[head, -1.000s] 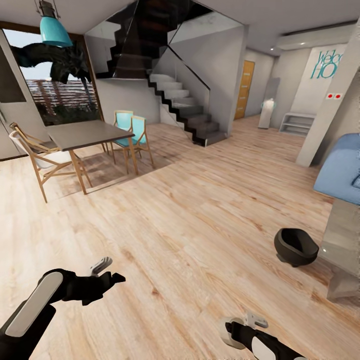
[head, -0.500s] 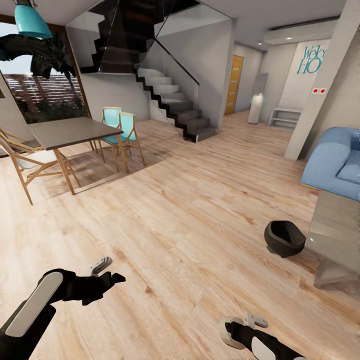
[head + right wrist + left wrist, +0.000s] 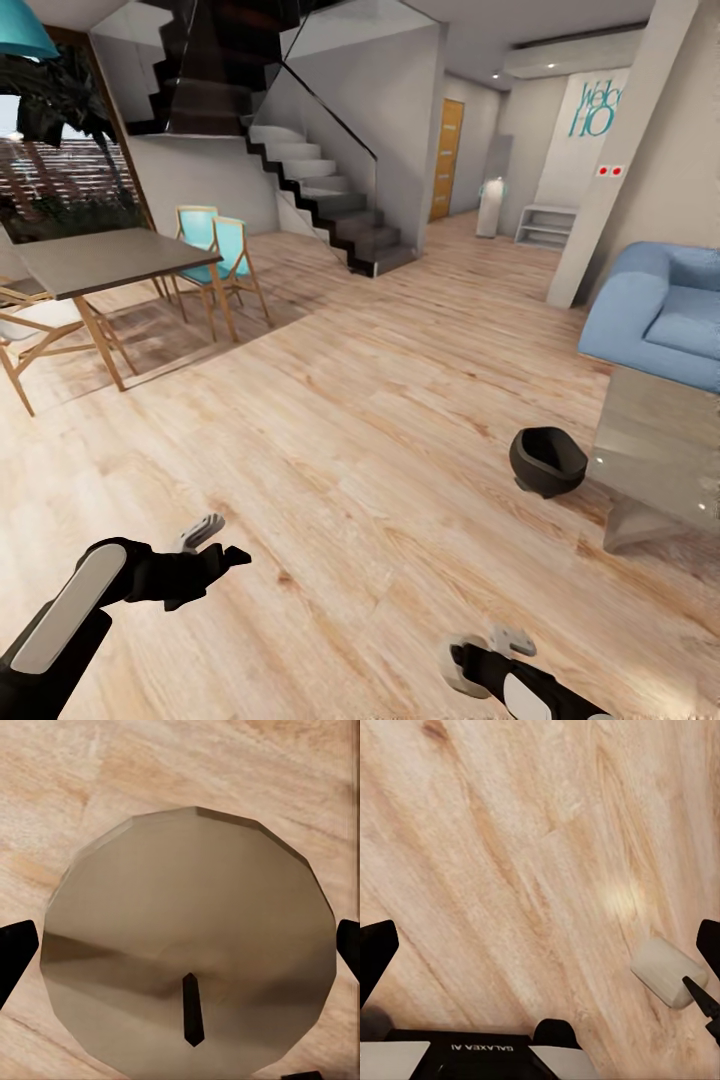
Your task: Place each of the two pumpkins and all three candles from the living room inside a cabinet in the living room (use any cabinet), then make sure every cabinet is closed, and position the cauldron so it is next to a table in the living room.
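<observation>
One candle job is in hand, I reckon. The right wrist cam shows a short brownish-grey round candle (image 3: 187,945) with a dark wick, sitting square between the right gripper (image 3: 490,650) fingers. The black tips sit right at its sides, so it looks clamped on it, tho actual contact is hard to confirm from that angle. The left gripper (image 3: 218,542) has its fingers wide apart with nothing but pale wood plank floor (image 3: 350,450) between them. There's a small pale rounded blob by one finger in the left wrist cam, and idk if it's part of the gripper or something else. The black round cauldron (image 3: 547,462) sits on the floor just beside the corner of the low glossy grey coffee table (image 3: 660,445), so imo that bit of the task looks sorted. The table is cut off at the frame edge, same as the blue sofa (image 3: 660,310) behind it. The head cam faces the dining table w/ wooden legs (image 3: 100,262), the teal chairs (image 3: 225,255) and the dark staircase (image 3: 330,200), so the robot looks to be in transit. Next move prob needs the base swung round to find the dark wood cabinet, then a front pulled open with the free hand and the candle dropped inside. Can't say where the pumpkins or the other candles are.
</observation>
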You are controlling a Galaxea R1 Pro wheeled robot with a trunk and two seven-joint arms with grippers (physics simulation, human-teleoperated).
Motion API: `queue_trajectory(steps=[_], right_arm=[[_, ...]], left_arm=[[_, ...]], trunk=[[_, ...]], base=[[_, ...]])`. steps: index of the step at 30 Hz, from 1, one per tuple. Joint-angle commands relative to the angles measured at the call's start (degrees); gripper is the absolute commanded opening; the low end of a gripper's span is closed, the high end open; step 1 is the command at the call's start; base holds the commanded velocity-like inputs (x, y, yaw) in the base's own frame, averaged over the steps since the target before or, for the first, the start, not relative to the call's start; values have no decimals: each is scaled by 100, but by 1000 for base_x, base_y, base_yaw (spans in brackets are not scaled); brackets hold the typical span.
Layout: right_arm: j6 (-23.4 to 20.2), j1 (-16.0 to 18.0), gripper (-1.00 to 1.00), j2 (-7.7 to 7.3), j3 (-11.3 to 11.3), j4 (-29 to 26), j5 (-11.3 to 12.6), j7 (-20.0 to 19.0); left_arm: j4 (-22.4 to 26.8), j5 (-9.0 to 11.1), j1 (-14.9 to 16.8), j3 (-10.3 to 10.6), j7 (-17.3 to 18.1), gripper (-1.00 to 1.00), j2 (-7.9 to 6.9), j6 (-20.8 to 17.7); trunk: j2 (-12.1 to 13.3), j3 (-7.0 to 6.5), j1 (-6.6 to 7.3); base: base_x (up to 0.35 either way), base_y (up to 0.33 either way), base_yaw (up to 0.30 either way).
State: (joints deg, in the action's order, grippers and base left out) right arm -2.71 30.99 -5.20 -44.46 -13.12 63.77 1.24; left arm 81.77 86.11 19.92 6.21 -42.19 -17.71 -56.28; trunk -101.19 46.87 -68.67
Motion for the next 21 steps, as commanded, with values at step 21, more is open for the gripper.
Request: queue_trajectory(steps=[21], right_arm=[[-1,4,-100,-12,-27,-6,30,8]], left_arm=[[6,55,3,3,-61,100,-4,3]], trunk=[[-3,185,1]], base=[[0,-111,-139]])
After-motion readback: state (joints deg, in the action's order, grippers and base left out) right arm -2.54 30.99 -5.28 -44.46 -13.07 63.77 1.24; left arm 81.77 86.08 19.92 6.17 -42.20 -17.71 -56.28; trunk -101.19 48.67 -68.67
